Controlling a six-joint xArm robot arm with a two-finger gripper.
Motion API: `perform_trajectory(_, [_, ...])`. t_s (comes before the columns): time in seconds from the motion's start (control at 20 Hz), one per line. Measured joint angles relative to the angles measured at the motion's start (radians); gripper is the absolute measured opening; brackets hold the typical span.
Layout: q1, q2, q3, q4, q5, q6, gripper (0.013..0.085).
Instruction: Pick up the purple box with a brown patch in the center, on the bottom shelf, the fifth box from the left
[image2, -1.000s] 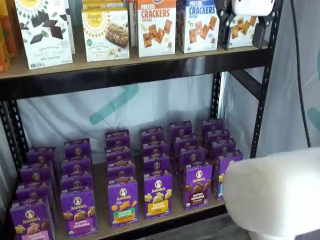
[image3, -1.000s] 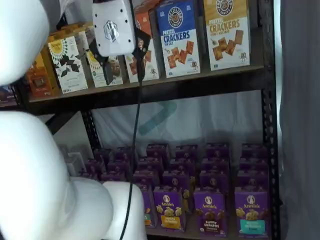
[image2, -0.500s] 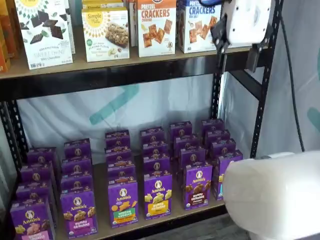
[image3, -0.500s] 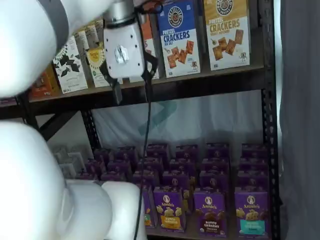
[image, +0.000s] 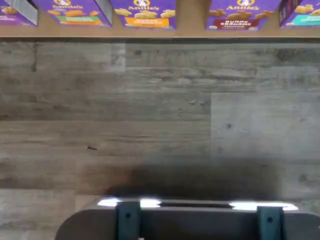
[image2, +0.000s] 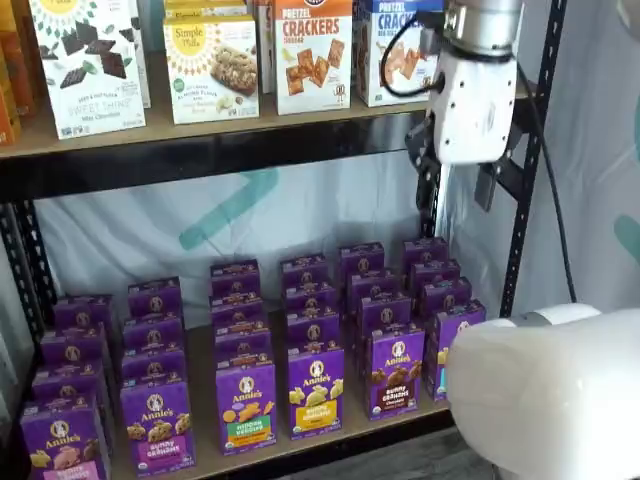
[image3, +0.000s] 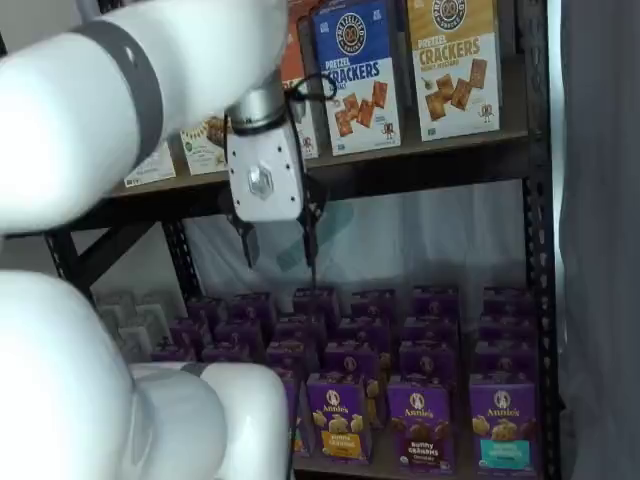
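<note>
Since a second earlier, the gripper (image2: 458, 185) had come down from the level of the cracker boxes (image2: 312, 52) to hang in front of the dark beam of the upper shelf (image2: 200, 150), its fingertips now below that beam's edge in both shelf views. Its two black fingers (image2: 486, 186) stood plainly apart with a clear gap between them and nothing held; in a shelf view (image3: 278, 240) the same spread showed, with a black cable hanging just beside one finger.

Down on the bottom shelf (image2: 330, 440), the purple box (image2: 395, 370) with the brown patch stood upright at the front of its row, untouched, well below the gripper. A purple box with a yellow patch (image2: 316, 388) stood just beside it on one side, and another purple box (image2: 450, 345) partly hidden behind the white arm (image2: 545, 395) on the other. In a shelf view the purple box (image3: 419, 423) sat between the yellow-patch box (image3: 340, 416) and a box with a teal patch (image3: 502, 422).

The wrist view showed grey wood-grain floor (image: 160, 115), with the shelf's tan edge (image: 190, 31) and the lower fronts of the front-row boxes, the brown-patch one (image: 242, 17) among them.
</note>
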Motion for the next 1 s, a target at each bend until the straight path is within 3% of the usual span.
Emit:
perform_trajectory(0.15, [-0.014,-0.012,0.061,0.018,-0.069,-0.017,0.085])
perform_trajectory(0.6, [-0.003,0.048,0.226,-0.005,-0.302,-0.018,0.085])
perform_trajectory(1.0, [0.0,0.15,0.298,-0.017,-0.468,-0.018,0.085])
